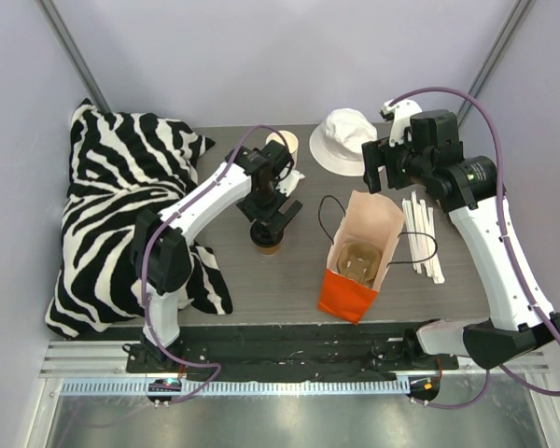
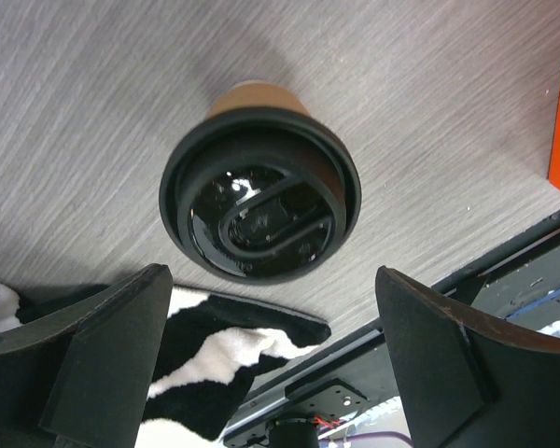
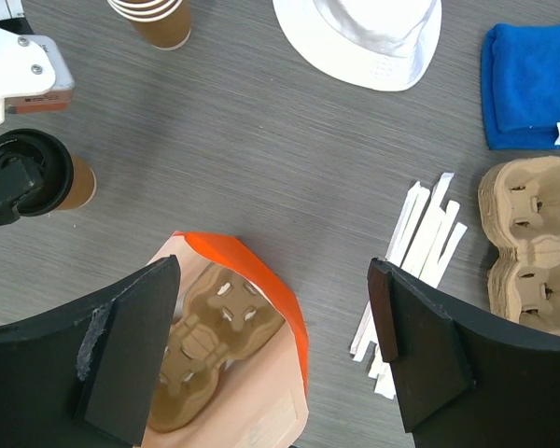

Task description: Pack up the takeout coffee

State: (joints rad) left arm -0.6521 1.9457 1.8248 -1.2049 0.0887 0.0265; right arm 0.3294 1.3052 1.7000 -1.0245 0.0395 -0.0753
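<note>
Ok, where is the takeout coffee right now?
Top view: the takeout coffee stands left of centre on the table, just under the open left end effector, between the zebra pillow and the orange bag.

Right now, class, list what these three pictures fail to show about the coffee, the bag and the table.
- Top view: the left tool hides most of the takeout coffee.
- Left wrist: the lid hides the cup's contents.
- Right wrist: the frame edge cuts off the blue cloth; fingers of the right tool cover part of the bag.
</note>
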